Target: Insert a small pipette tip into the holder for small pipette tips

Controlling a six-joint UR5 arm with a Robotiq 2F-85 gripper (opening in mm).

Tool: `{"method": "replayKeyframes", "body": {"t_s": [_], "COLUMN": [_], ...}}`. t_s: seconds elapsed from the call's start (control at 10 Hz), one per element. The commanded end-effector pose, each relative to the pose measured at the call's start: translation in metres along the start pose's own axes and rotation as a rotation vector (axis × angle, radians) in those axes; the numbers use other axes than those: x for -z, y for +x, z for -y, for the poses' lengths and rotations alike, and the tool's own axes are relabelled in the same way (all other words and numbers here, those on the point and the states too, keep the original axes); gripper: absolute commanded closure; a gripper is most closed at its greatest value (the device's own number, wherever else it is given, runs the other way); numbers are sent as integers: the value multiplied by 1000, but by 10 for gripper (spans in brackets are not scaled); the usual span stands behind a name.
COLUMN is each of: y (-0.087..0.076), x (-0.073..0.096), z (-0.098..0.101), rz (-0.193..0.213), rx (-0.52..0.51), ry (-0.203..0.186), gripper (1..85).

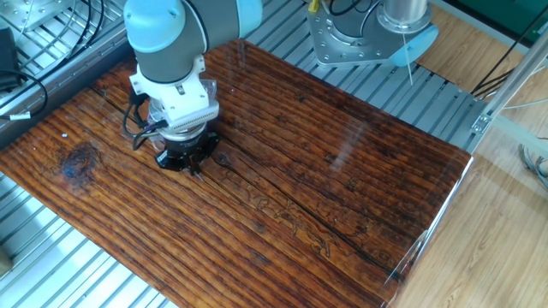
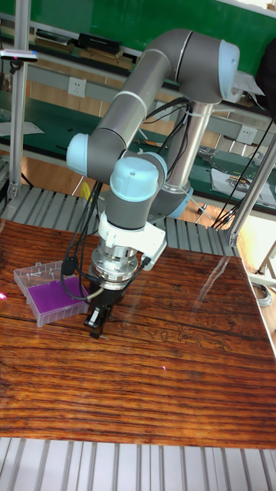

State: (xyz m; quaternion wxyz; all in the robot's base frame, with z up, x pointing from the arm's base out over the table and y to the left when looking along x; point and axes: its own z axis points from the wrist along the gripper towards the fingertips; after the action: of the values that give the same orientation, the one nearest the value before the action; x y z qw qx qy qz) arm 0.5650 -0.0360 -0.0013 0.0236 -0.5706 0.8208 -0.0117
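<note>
The holder for small pipette tips (image 2: 57, 295) is a small clear box with a purple top plate. It sits on the wooden table (image 2: 176, 383) at the left, with its clear lid (image 2: 37, 272) folded open behind it. My gripper (image 2: 96, 321) points straight down just right of the holder, its tips at the table surface. In the fixed view the gripper (image 1: 194, 168) stands low on the left half of the board and the arm hides the holder. The black fingers look drawn together with no gap showing. I cannot make out a small pipette tip between them or on the table.
My own arm's base (image 1: 360, 38) with a blue part stands at the far edge of the board. Cables (image 1: 26, 77) run along the metal rails at the left. The wooden board's right edge (image 1: 437, 214) drops off to the floor.
</note>
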Motion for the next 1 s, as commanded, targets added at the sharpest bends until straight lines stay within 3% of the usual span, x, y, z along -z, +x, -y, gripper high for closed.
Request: {"method": "replayKeyframes", "body": {"t_s": [0.0, 0.5, 0.7, 0.9], "y": [-4, 0, 3, 25], "x": [0, 11, 28, 56], "z": [1, -7, -15, -12], "rz": [16, 9, -1, -81], "rx": [-16, -43, -49, -20], "ry": [1, -24, -38, -4], "gripper": [737, 833, 847, 847]}}
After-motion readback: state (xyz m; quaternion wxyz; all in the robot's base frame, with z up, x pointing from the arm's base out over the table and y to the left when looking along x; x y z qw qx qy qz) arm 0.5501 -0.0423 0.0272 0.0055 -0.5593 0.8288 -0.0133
